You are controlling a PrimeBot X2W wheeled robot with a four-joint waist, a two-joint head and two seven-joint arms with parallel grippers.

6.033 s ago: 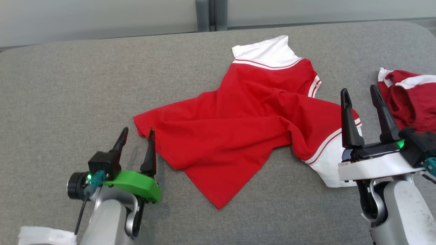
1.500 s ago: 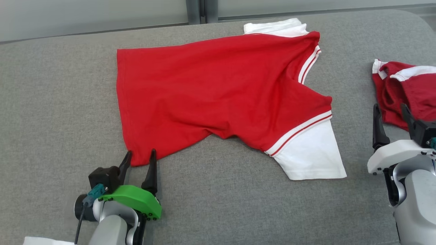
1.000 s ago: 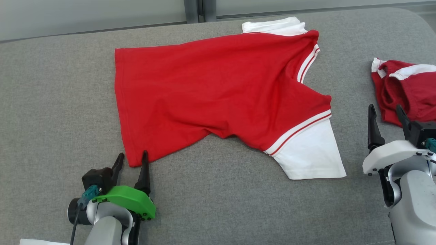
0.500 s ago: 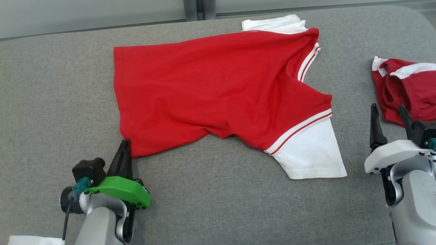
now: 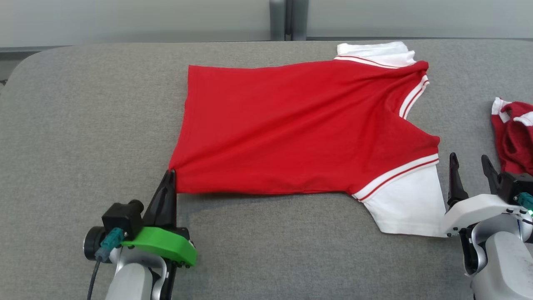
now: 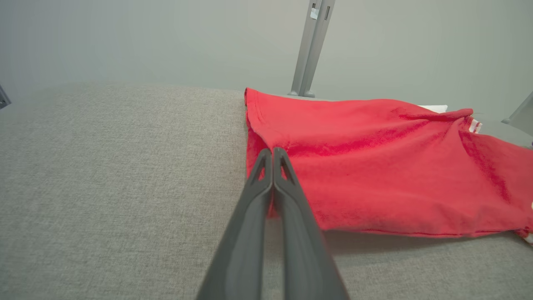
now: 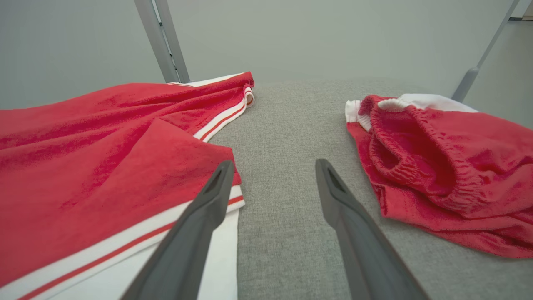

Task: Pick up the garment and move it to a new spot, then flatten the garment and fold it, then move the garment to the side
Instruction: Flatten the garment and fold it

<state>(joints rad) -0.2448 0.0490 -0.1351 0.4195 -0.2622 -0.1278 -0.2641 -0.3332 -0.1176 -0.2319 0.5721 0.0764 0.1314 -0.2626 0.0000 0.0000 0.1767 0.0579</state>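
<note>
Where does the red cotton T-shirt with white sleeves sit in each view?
Head view: red T-shirt centre, left gripper shut on its near-left corner.
Left wrist view: red T-shirt right of centre.
Right wrist view: red T-shirt left half.
Shared landmark: grey upright post behind it.

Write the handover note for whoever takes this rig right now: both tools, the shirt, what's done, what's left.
Left tool: shut on the near hem corner of the red shirt, with that corner pulled taut.
Right tool: open and holding nothing, beside the shirt's white sleeve.
The shirt lies spread on the grey surface. A second red garment lies apart to the right.
Done: the shirt is placed and mostly flattened.
Left: smooth the creases near the shoulder, fold the shirt, then move it to the side.
</note>
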